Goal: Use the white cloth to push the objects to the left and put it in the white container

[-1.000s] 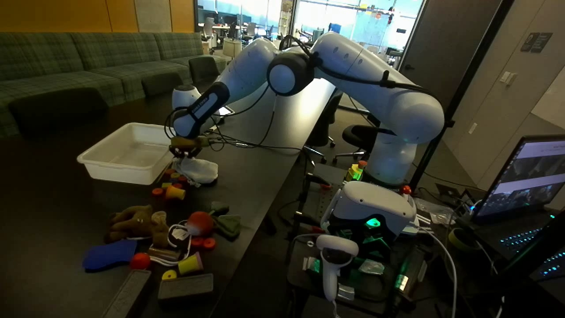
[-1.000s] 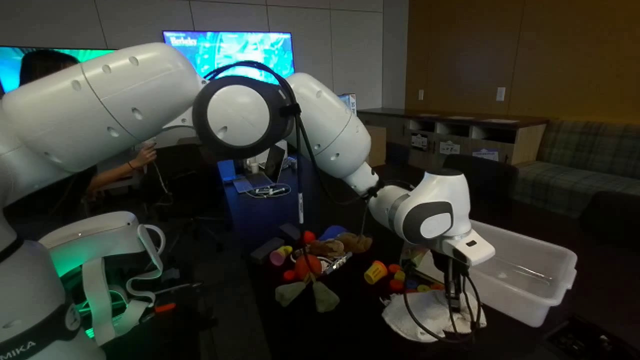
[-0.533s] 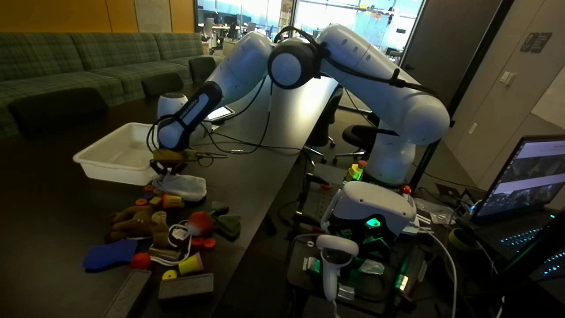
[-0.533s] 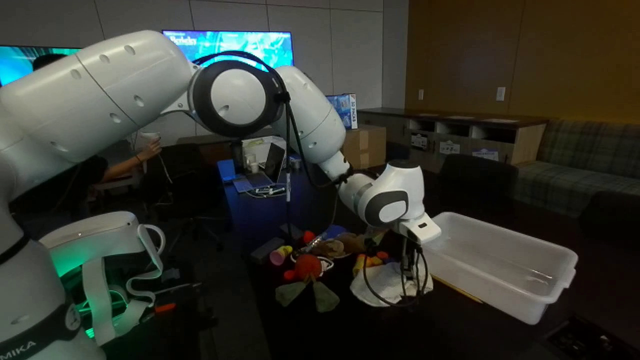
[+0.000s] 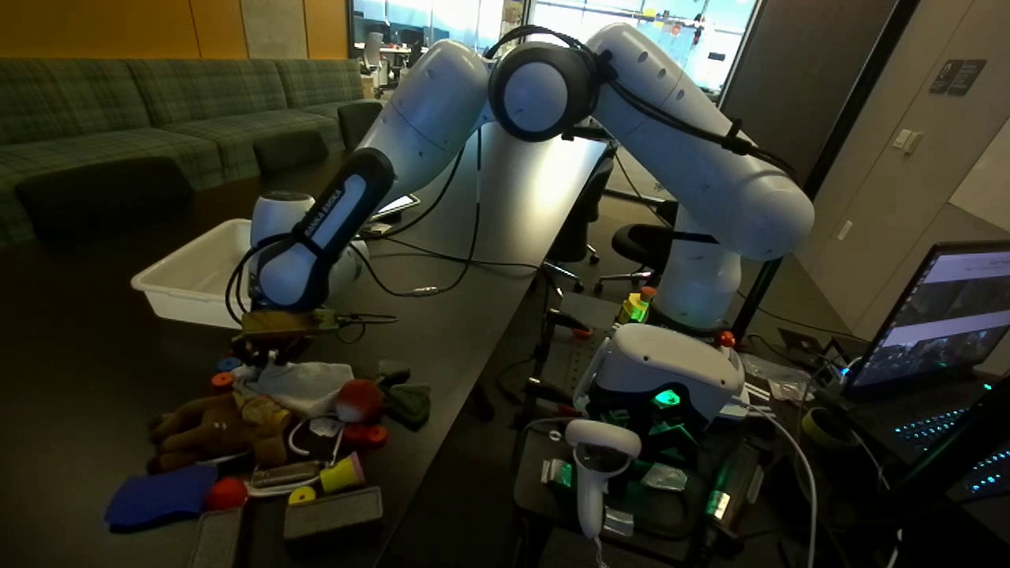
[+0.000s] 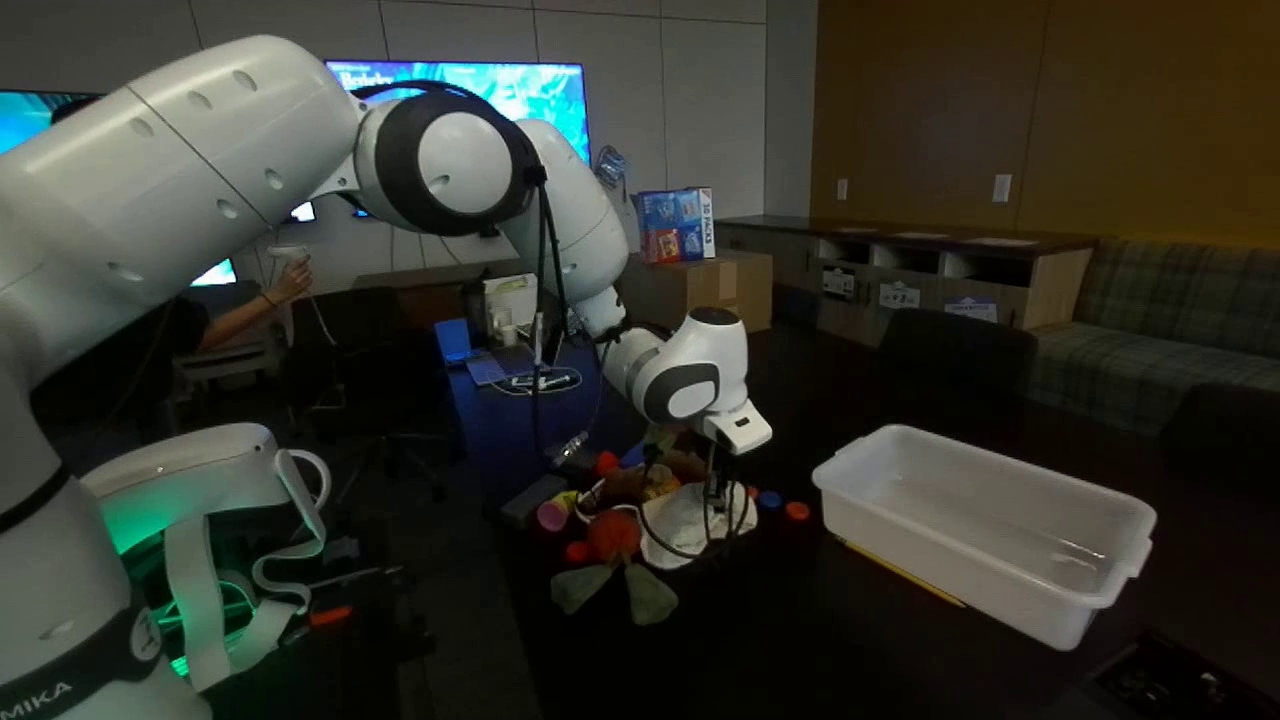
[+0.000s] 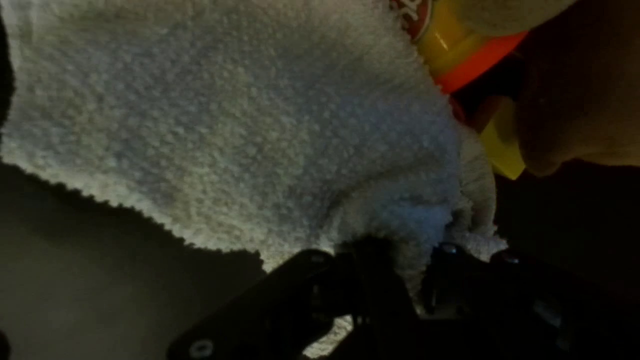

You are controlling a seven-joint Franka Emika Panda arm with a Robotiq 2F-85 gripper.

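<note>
On the dark tabletop [image 6: 780, 640], I have the gripper [image 7: 377, 247] pinched narrow on one end of the white terry cloth [image 7: 240, 125], which lies right beside the toy heap [image 5: 272, 450]. In the wrist view I see a yellow tub [image 7: 442, 40] with an orange rim, partly behind the cloth's border, and near it a yellow block [image 7: 502, 142]. In an exterior view, a red ball [image 5: 359, 400] sits just beside the cloth, a brown plush toy [image 5: 209, 430] near it, a flat blue piece [image 5: 162, 497] well apart. In an exterior view, a blue disc [image 6: 769, 499] and an orange disc [image 6: 797, 511] lie between the cloth and the white plastic tray [image 6: 930, 560].
</note>
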